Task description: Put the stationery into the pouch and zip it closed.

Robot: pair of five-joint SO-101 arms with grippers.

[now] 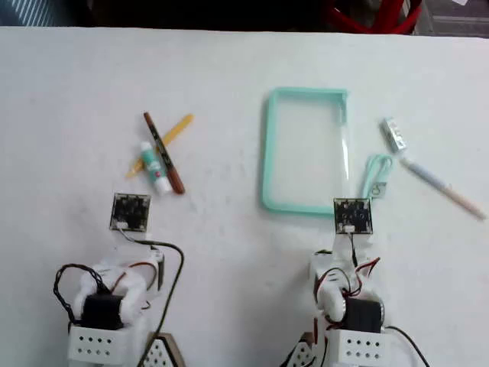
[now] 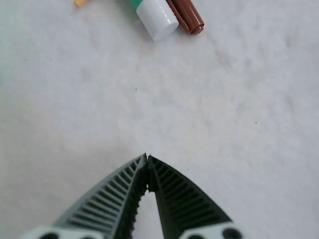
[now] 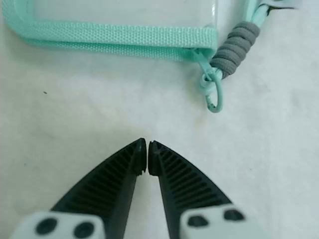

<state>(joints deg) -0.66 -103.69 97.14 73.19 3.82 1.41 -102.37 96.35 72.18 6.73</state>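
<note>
Left hand (image 2: pixel 147 160) and right hand (image 3: pixel 148 151) both pinched together, empty; pouch (image 1: pixel 264 153) flat on the worktop (image 1: pixel 229 61), glue stick (image 1: pixel 155 170) well apart; nothing packed yet, I judge; next needs a hand spread for grasping.

The left hand (image 2: pixel 147 162) hangs low over the white counter (image 2: pixel 239 124), its two dark ribbed fingers (image 2: pixel 117 199) pressed together at the tips, with only a thin slit between them farther back. Well ahead of the fingertips lie three things. A white-capped tube (image 2: pixel 157 17) with a green body lies just beside the end of a brown pen (image 2: pixel 188 19), the two apparently touching. A yellow piece (image 2: pixel 79 2) peeks in near them, too cut off to identify.
</note>
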